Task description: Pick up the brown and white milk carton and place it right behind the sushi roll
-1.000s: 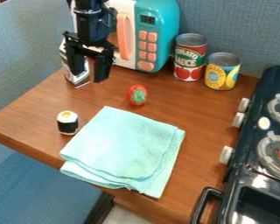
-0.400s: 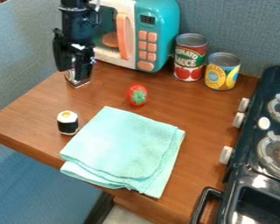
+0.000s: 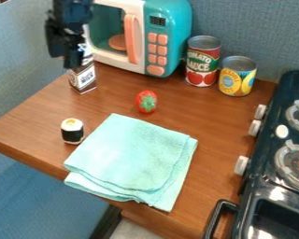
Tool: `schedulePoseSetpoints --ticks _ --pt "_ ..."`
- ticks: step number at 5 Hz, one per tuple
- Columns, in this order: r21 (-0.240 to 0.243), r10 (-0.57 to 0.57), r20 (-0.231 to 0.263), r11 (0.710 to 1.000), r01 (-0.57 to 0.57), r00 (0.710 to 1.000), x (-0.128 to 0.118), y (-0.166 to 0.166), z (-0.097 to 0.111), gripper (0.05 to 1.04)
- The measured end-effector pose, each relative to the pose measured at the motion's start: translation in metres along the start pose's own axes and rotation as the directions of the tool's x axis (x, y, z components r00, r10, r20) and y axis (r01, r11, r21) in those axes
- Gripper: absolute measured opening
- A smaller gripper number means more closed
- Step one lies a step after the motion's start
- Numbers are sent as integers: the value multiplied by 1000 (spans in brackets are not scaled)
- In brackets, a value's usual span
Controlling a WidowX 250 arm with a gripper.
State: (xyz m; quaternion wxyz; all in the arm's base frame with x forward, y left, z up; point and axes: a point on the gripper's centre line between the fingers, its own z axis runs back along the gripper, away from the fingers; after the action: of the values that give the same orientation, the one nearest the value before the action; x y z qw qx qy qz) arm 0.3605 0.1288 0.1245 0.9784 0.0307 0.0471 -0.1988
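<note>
Upset risk at a narrow carton (image 3: 84,80).
My fingers (image 3: 65,53) are hanging by the far left corner of the table (image 3: 114,95), overlapping the carton's upper part in view; I cannot tell whether they are parting or closing together, or touching it. The carton is standing upright just beside the toy microwave (image 3: 177,28). An off-centre descent would risk tipping it, its narrow base offering little support, towards the table's nearby edge.

A play kitchen corner: a turquoise-and-white toy microwave with orange buttons (image 3: 156,48) and a black toy stove with grey ring burners (image 3: 262,186) share the spot with a brown wood-grain tabletop (image 3: 208,126), before blue-grey fabric-covered partition panels (image 3: 252,28), as in an office or lab.
</note>
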Motion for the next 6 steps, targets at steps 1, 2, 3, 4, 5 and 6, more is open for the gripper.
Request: schedulePoseSetpoints --ticks 1,2,3,4,5,6 --pt "-7 22 62 1000 -21 998 -9 21 16 989" --pt "-49 64 105 997 -59 992 -5 47 22 989" --pt "-37 78 102 996 -75 992 3 67 23 988" --pt "-35 79 102 997 -76 992 9 73 23 988" --pt "-30 76 101 997 -73 992 10 74 18 989" --pt "-53 64 77 997 -60 995 13 67 2 989"
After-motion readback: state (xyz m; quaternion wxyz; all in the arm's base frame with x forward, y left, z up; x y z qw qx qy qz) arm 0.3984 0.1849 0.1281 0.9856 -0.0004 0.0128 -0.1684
